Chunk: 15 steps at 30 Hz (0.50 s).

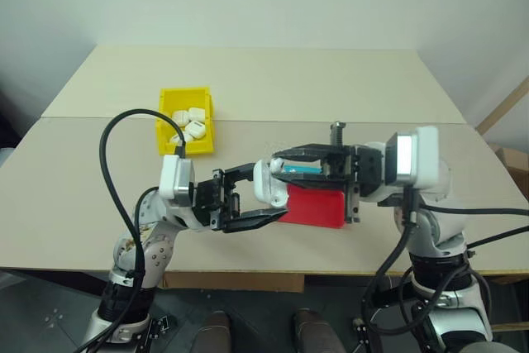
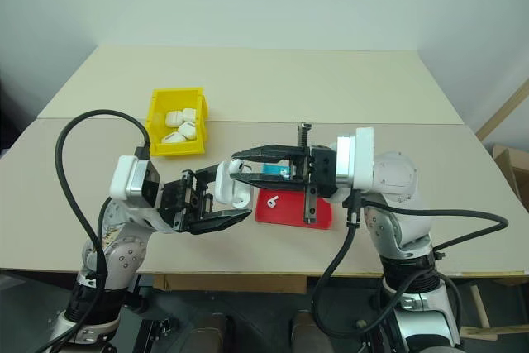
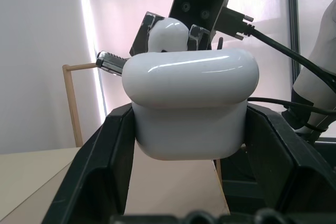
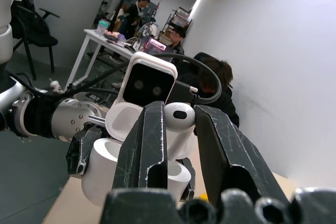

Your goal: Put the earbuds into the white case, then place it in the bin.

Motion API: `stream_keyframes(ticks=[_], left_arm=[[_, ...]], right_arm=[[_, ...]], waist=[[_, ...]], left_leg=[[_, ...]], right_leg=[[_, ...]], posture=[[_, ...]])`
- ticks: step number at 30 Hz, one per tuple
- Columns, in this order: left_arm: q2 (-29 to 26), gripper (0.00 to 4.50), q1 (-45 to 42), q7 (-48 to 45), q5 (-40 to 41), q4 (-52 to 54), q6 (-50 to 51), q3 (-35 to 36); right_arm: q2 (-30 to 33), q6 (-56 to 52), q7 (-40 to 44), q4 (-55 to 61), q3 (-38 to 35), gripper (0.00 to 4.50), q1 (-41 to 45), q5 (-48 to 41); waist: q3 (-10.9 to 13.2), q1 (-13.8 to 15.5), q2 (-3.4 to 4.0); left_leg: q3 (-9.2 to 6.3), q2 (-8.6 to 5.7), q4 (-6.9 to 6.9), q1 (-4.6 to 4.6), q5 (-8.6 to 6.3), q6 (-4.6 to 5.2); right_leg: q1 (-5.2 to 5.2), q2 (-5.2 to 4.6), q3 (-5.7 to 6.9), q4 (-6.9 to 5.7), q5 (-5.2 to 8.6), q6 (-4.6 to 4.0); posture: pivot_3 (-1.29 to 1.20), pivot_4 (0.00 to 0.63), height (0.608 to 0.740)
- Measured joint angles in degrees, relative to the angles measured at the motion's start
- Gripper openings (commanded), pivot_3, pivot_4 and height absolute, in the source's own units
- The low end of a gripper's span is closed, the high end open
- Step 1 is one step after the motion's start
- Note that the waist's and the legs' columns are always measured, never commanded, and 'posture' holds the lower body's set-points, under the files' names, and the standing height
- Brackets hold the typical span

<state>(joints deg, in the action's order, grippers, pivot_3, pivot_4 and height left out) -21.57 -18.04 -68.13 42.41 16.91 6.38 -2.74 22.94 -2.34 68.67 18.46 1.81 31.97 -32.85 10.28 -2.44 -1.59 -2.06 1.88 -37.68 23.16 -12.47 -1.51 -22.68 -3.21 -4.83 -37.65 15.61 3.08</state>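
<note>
Holding: my left fingers [image 2: 227, 204] are clamped on the white case [image 2: 231, 183], lid open, mid-frame above the bench [image 1: 347, 88].
Right fingers: [image 4: 178, 129] pinching an earbud [image 4: 177, 124] right at the open case.
Spare earbud: [image 2: 271, 201] I see it lying on the red tray [image 2: 285, 212], centre of the frame.
Bin: yellow bin [image 1: 165, 134], upper left of the frame, with white cases inside, well apart from both hands.
</note>
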Motion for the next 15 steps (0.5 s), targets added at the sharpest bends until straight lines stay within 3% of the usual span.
stream_keyframes(ticks=[15], left_arm=[[0.28, 2.79, 0.00, -0.10, -1.64, -0.20, -0.21, 0.24]], right_arm=[[0.34, 4.75, 1.07, -2.32, 1.47, 0.62, 0.22, 2.39]], waist=[[0.00, 0.00, 0.00]], left_leg=[[-0.01, 0.00, 0.00, 0.00, 0.00, 0.00]], right_leg=[[0.00, 0.00, 0.00, 0.00, 0.00, 0.00]], posture=[[0.00, 0.150, 0.740]])
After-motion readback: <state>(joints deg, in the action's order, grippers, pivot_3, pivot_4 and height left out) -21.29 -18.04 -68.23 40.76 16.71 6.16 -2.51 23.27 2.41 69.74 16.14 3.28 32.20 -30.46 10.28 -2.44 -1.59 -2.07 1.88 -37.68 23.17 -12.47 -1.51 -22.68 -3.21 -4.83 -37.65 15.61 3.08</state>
